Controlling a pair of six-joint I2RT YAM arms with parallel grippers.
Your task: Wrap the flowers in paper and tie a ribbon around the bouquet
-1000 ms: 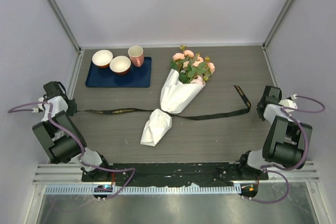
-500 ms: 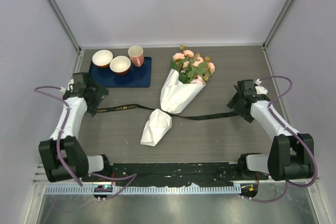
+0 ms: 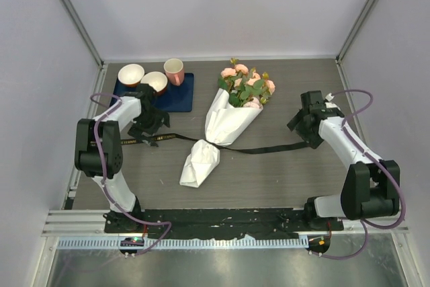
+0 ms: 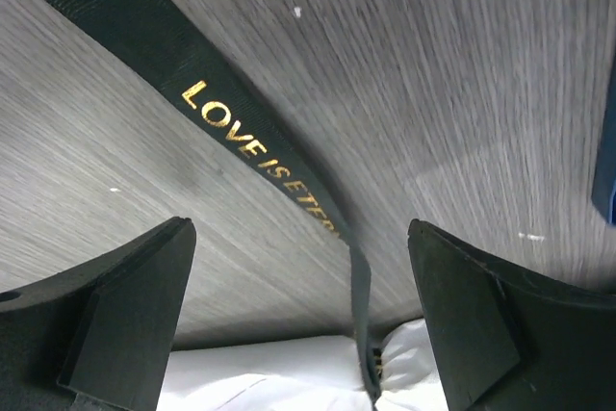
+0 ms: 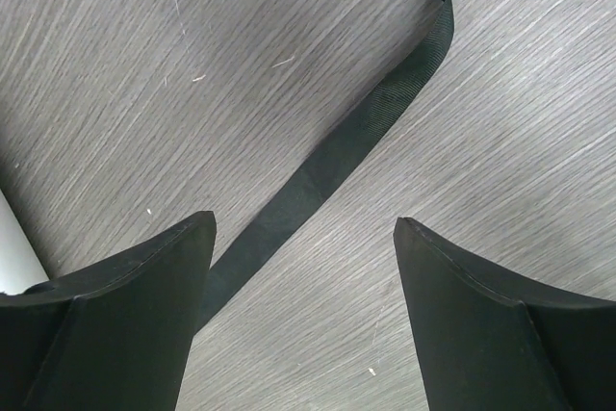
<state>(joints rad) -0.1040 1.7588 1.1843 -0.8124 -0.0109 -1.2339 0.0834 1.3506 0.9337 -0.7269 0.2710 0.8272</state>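
Observation:
The bouquet lies mid-table: pink flowers (image 3: 243,84) with green leaves top a white paper (image 3: 225,122) cone whose twisted tail points to the near left. The black ribbon (image 3: 269,150) runs across the table and passes at the cone's narrow waist. My left gripper (image 3: 156,132) stands open just above the ribbon's left stretch. In the left wrist view the ribbon (image 4: 221,93) with gold lettering runs between the spread fingers of the gripper (image 4: 298,228) toward the paper (image 4: 279,377). My right gripper (image 3: 304,136) hangs open over the right stretch. There the ribbon (image 5: 356,132) crosses beneath the gripper (image 5: 303,221), untouched.
A dark blue mat (image 3: 180,101) at the back left carries two bowls (image 3: 131,74) (image 3: 154,82) and a pink cup (image 3: 174,70), close behind my left arm. Grey walls and metal posts enclose the table on three sides.
Both arms have swung out from their folded side positions to the ribbon, left arm further inward. Both grippers went from shut to open. The bouquet and ribbon have barely moved.

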